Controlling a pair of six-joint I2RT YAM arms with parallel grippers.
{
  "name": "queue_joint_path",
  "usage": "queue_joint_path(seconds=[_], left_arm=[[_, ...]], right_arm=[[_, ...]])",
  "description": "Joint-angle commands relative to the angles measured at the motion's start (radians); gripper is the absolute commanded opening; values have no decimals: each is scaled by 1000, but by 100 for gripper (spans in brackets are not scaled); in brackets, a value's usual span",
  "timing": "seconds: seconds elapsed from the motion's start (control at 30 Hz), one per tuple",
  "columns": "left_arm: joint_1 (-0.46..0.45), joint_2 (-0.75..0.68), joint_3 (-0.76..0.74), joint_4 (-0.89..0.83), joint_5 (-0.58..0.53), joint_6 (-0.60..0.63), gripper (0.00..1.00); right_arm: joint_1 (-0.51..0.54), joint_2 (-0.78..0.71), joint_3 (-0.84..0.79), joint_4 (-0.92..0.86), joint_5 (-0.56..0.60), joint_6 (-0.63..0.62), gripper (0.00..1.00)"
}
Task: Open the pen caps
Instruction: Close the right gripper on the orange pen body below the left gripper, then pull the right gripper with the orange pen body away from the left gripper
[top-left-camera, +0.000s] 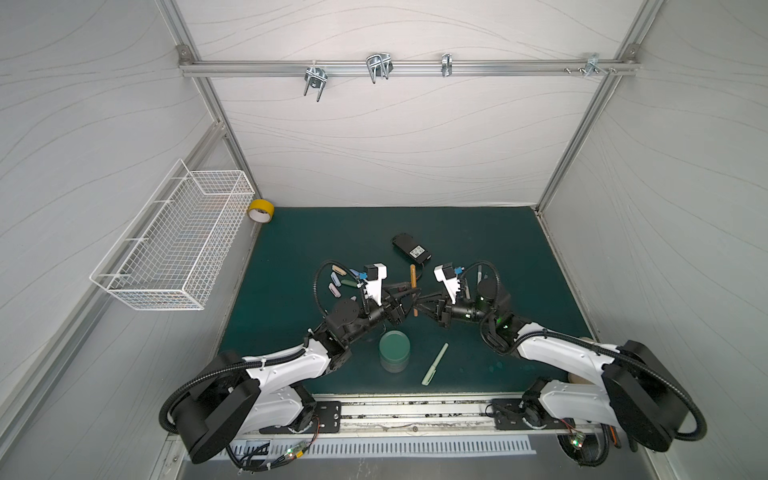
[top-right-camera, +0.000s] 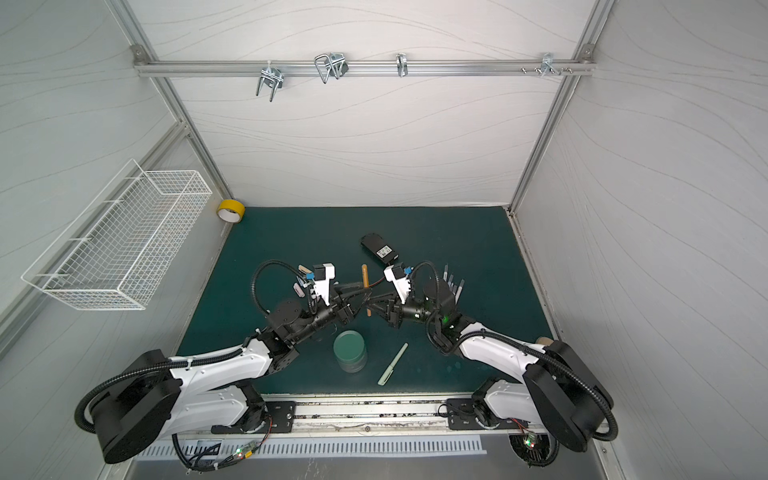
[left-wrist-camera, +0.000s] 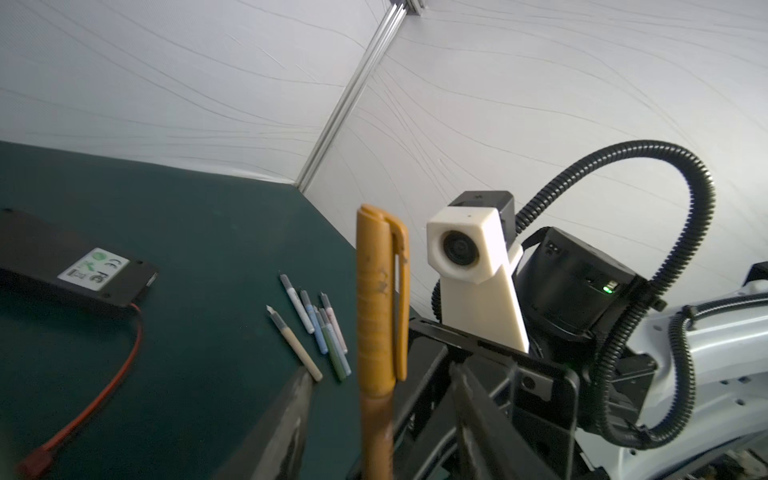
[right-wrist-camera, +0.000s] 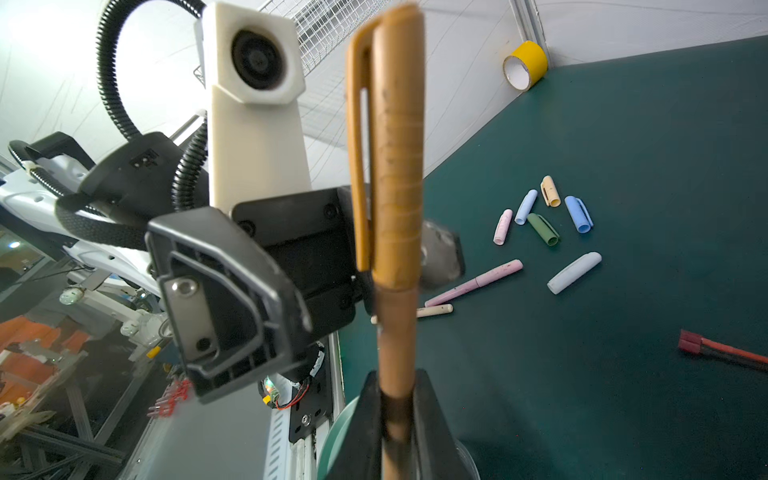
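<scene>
- Right gripper (right-wrist-camera: 397, 409): jaws clamped tight on the lower barrel of the mustard pen (right-wrist-camera: 395, 332). The pen stands upright, just in front of the black battery pack (top-left-camera: 410, 247).
- Left gripper (left-wrist-camera: 380, 419): jaws parted, one on either side of the same pen. One finger (left-wrist-camera: 291, 415) is clear of it with a visible gap, so it grips nothing.
- Mustard cap (left-wrist-camera: 379, 299): still seated on the pen, above both grippers.
- Loose pen caps (right-wrist-camera: 543, 229): six (pink, two blue, tan, green, white) lying flat on the green mat (top-left-camera: 498, 249), left of the battery pack.
- Pink pen (right-wrist-camera: 478, 281): lying beside those caps; its cap looks on.
- Uncapped pens (left-wrist-camera: 316, 328): bunched together with bare tips, right of the battery pack.
- Pale green pen (top-left-camera: 435, 364): capped, well in front of the battery pack, near the round green dish (top-left-camera: 395, 347).
- Yellow tape roll (top-left-camera: 261, 210): back corner, far left of the battery pack.
</scene>
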Motion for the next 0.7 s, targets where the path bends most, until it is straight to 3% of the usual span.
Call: queue_joint_path(seconds=[0.0, 0.2, 0.67], left_arm=[[12, -79, 54, -118, -23, 27, 62], [47, -179, 99, -315, 8, 63, 63], [81, -129, 111, -283, 126, 48, 54]], right_arm=[[7, -30, 24, -54, -6, -49, 2], [7, -37, 40, -121, -5, -97, 1], [23, -20, 69, -183, -44, -146, 0]])
